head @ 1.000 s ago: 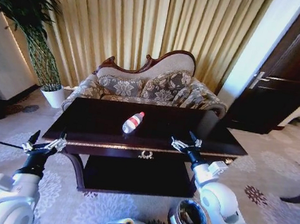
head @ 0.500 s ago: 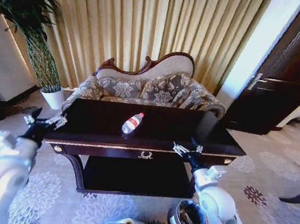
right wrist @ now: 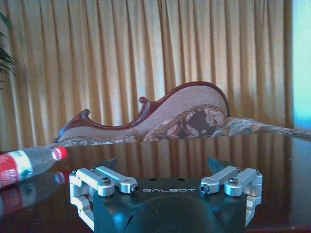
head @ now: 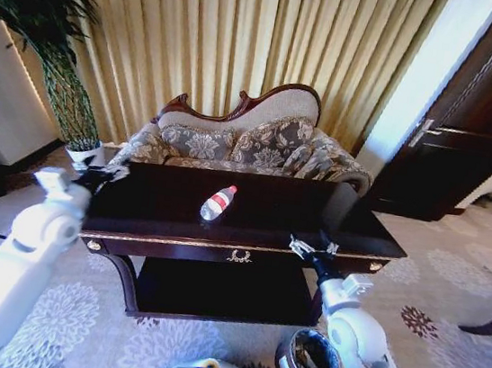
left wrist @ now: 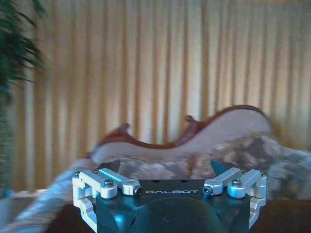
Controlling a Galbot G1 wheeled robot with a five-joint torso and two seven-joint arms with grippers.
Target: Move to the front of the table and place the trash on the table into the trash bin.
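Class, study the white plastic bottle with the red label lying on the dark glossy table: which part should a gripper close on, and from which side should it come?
Probably the white plastic bottle's labelled middle, taken from above. It lies on its side on the dark glossy table, red cap pointing toward the sofa, so fingers closing across its round body should hold it best.

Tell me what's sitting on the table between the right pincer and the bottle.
Nothing: in the head view, bare dark tabletop runs from the right pincer at the front edge to the bottle. The right wrist view shows the same.
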